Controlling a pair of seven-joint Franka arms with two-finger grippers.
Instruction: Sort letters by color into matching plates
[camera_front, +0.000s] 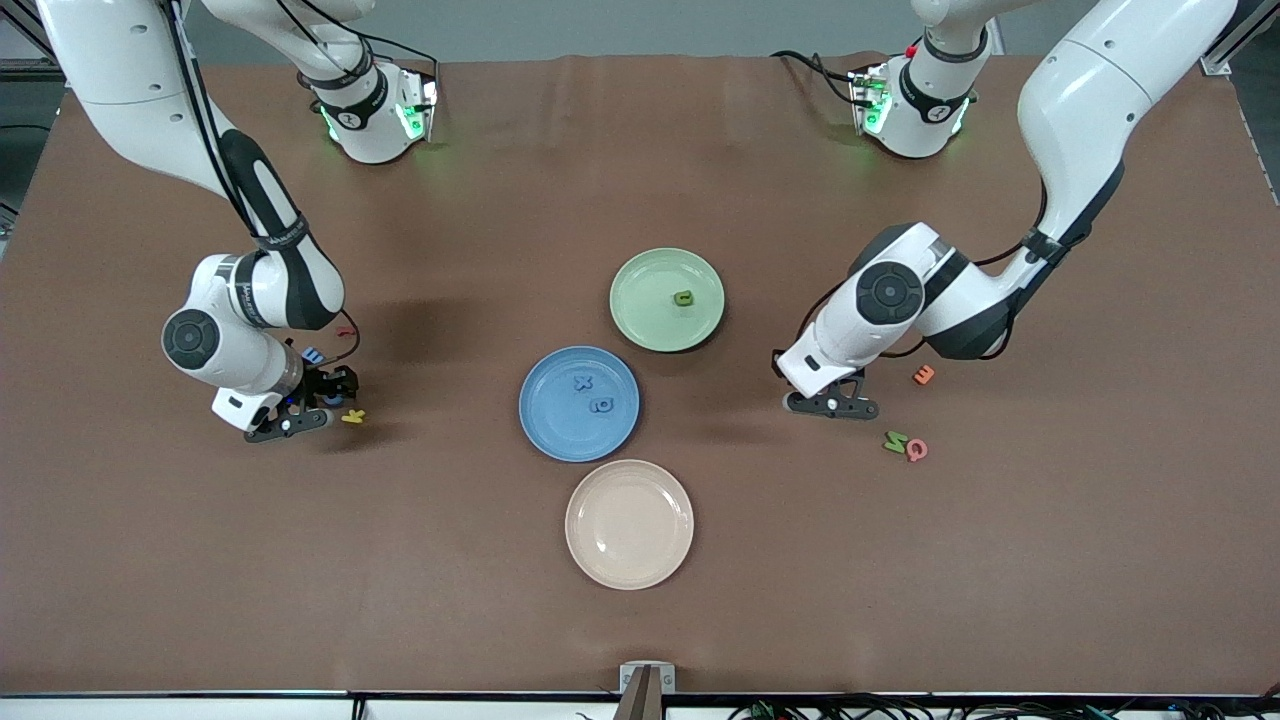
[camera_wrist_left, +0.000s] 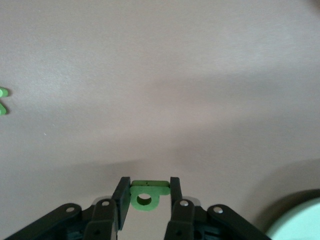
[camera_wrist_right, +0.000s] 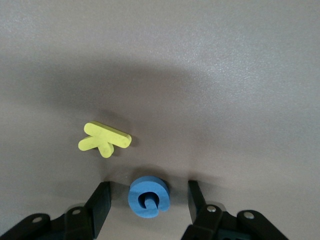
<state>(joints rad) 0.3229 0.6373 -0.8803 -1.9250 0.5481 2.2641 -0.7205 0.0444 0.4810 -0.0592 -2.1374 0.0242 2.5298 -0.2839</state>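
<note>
Nearest the camera lies the beige plate (camera_front: 629, 523), bare. Just farther off sits the blue plate (camera_front: 579, 403) with two blue letters (camera_front: 591, 394) on it, and farther still the green plate (camera_front: 667, 299) holding one small green letter (camera_front: 683, 297).

At its own end of the table, the left gripper (camera_front: 832, 405) is raised clear of the brown table (camera_front: 640, 620), its fingers (camera_wrist_left: 121, 195) pinching a green letter with a round hole (camera_wrist_left: 145, 194) squarely between the pads (the grip shows clearly in the left wrist view). A little way off from those fingers, toward the table's end, lie an orange letter (camera_front: 924, 375), a loose green letter (camera_front: 895, 441) and a pink letter (camera_front: 916, 450), the last two touching.

Down at the table near its own end, the right gripper (camera_front: 290, 415) has its fingers (camera_wrist_right: 100, 200) spread to either side of a curled blue letter (camera_wrist_right: 148, 196), with a gap on each side. A yellow letter (camera_wrist_right: 104, 139) lies just ahead of the fingertips. Another blue letter (camera_front: 313, 355) and a red letter (camera_front: 346, 333) lie close by the wrist.
</note>
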